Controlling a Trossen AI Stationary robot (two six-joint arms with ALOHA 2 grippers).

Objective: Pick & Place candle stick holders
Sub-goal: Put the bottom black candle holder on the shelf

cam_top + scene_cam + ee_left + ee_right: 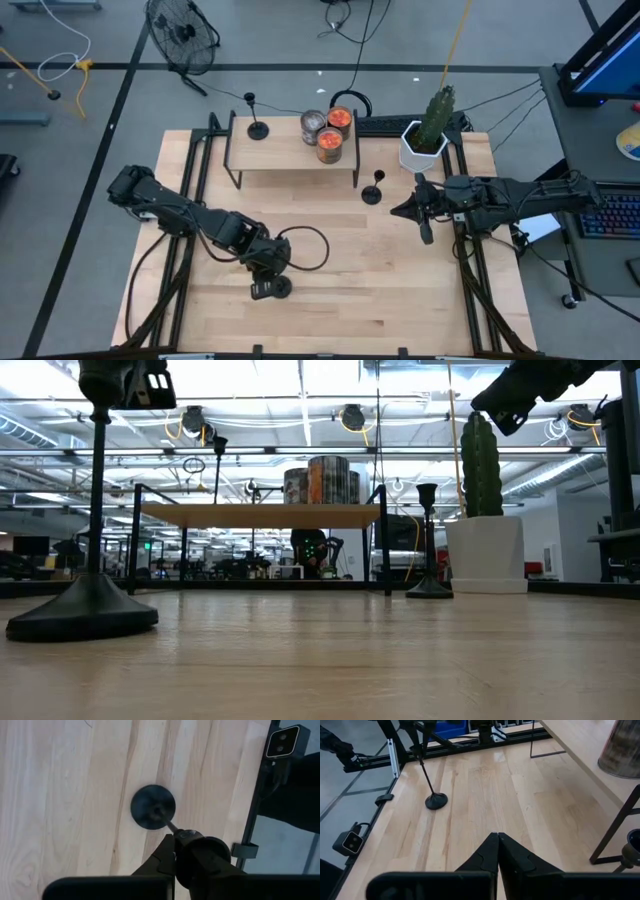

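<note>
Three black candle stick holders show. One stands near the table's front left, its round base (282,288) on the wood; my left gripper (181,840) is shut on its stem from above. A second (372,195) stands on its base mid-table in front of the shelf. The third (258,128) stands on the wooden shelf (280,160), at its left end. My right gripper (497,836) hangs shut and empty above the table's right side, pointing toward the left. My left gripper pinches the holder's thin stem between its two fingers, just under the small cup top. The fingers come from above, slanting steeply down. The holder stands upright with its base (85,615) flat on the table.
Three jars (328,132) stand on the shelf's right half. A cactus in a white pot (425,140) is at the back right. Black frame rails (190,190) run along both table sides. Bare wood lies between the two arms.
</note>
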